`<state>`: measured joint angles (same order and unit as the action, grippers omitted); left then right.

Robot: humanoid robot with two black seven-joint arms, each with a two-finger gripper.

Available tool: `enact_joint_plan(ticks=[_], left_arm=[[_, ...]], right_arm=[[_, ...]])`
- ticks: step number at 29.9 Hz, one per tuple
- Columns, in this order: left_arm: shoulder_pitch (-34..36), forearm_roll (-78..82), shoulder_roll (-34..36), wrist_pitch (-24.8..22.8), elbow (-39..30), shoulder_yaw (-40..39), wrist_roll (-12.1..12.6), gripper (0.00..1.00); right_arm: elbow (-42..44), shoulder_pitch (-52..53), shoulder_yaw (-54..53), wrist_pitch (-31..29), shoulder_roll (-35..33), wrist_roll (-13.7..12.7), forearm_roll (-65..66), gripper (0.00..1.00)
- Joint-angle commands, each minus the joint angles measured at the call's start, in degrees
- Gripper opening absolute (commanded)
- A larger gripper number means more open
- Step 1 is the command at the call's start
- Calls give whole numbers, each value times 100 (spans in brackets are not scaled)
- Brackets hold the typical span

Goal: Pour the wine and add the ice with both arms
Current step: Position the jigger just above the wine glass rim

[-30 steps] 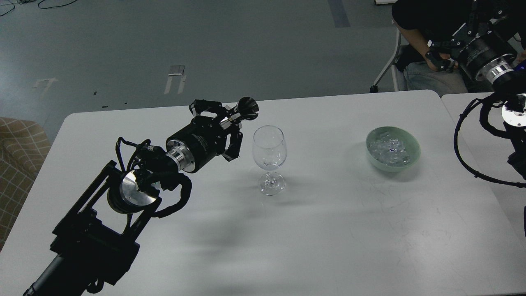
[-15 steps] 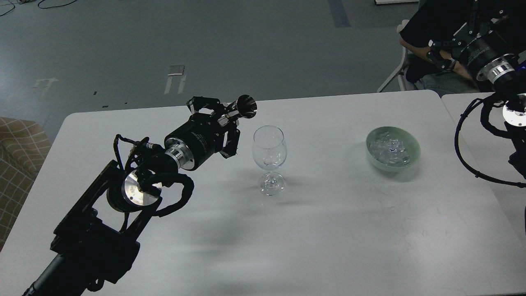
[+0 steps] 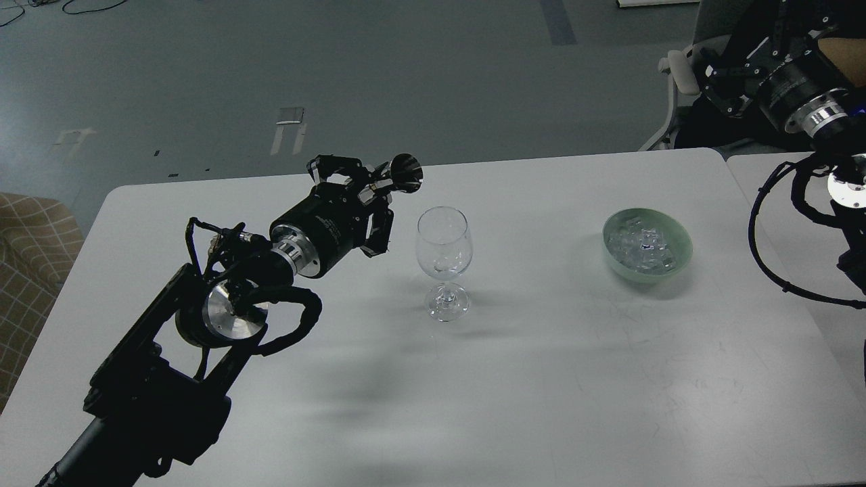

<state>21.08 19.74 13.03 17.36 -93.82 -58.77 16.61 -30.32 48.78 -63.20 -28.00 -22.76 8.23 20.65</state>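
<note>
Since the earlier frames my left arm has drawn slightly back from the wine glass, and my right arm has stayed still in the upper right corner, while the person seated beyond the desk has partly left the view.

Largest first: the desk (image 3: pixel 514 379), white, carries everything, and the wine glass (image 3: pixel 443 260) serves as landmark. It stands upright near the desk's middle and, as far as I can tell, holds no wine.

My left arm (image 3: pixel 155 379) reaches in from the lower left. Its left pincer (image 3: pixel 369 196) sits just left of the glass and slightly above its rim, clenched on a small dark flared vessel (image 3: pixel 404 173) with a metallic neck. I judge the vessel is held level with the rim so that a small tilt would pour into the bowl of the glass.

My right arm (image 3: pixel 812 108) hangs well to the right of the glass, beyond the desk's far corner. Its right pincer (image 3: pixel 724 81) is small and dark, and it is released. I read it as parked clear until ice is wanted.

A pale green bowl (image 3: pixel 680 237) rests on the desk well right of the glass, within my right arm's side. The ice (image 3: pixel 639 247), small clear cubes, is heaped inside the bowl; none shows in the glass.
</note>
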Motion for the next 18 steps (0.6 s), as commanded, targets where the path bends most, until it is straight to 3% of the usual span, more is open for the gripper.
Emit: enact_joint_plan(ticks=[1, 18], left_arm=[[1, 74, -37, -13, -13, 6, 9, 0], [-16, 575, -90, -101, -215, 15, -9, 0]], right_arm=[[0, 0, 0, 0, 0, -6, 0, 100], [0, 0, 0, 0, -9, -6, 0, 100]])
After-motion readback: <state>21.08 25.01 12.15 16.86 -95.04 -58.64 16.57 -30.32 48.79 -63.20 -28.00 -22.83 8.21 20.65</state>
